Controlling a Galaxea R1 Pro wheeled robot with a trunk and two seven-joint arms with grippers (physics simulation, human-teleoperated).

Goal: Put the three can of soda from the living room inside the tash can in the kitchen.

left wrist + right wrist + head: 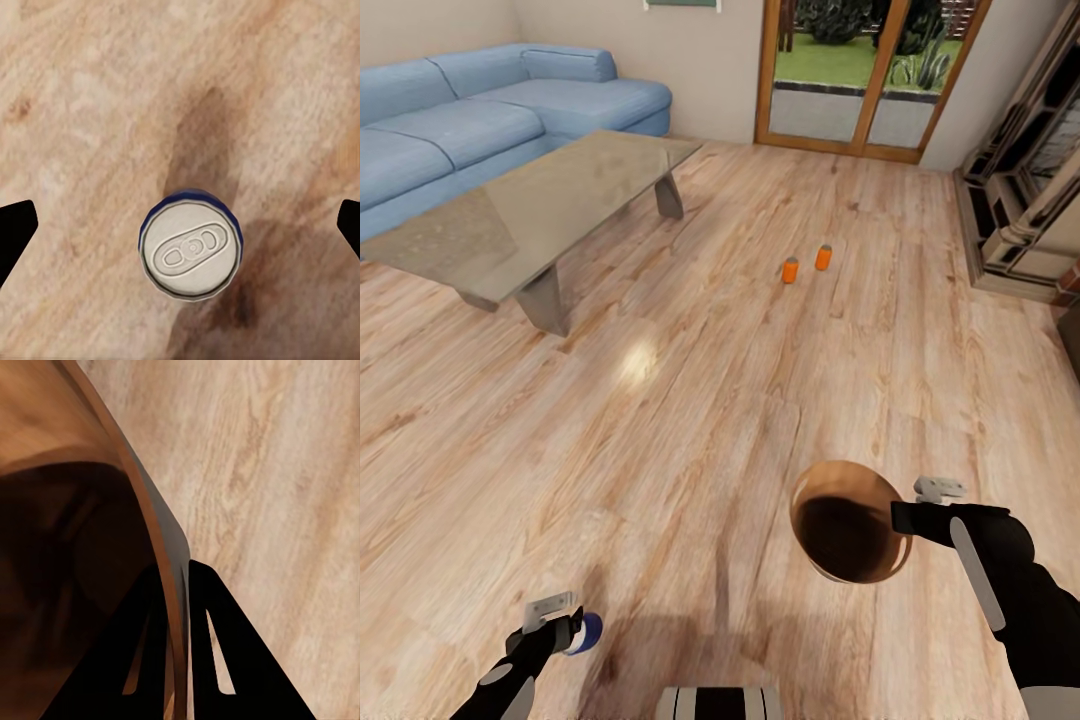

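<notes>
Pickup phase, in the living room. Right end effector (174,607) is clamped on the rim of the tash can (850,520), one finger inside the wall and one outside; the bin hangs off the floor at the robot's right front, mouth tilted toward the head camera.

Left end effector (180,229) is spread wide, fingers (15,232) well apart on either side of a can (191,244) standing upright on the wood floor (690,400) right below it (blue wall, pale pull-tab top, not orange). Nothing gripped yet on that side.

Two orange soda cans (806,264) stand upright, near each other, further out on the floor between the grey tabletop (530,210) and the fireplace (1020,200), well apart from both arms.

My read: current step is grabbing the can under the left arm. Next move needs a straight descent keeping the can centred, then close on its wall, lift, and carry it over the bin's mouth. Risk: clipping the can and tipping it.
</notes>
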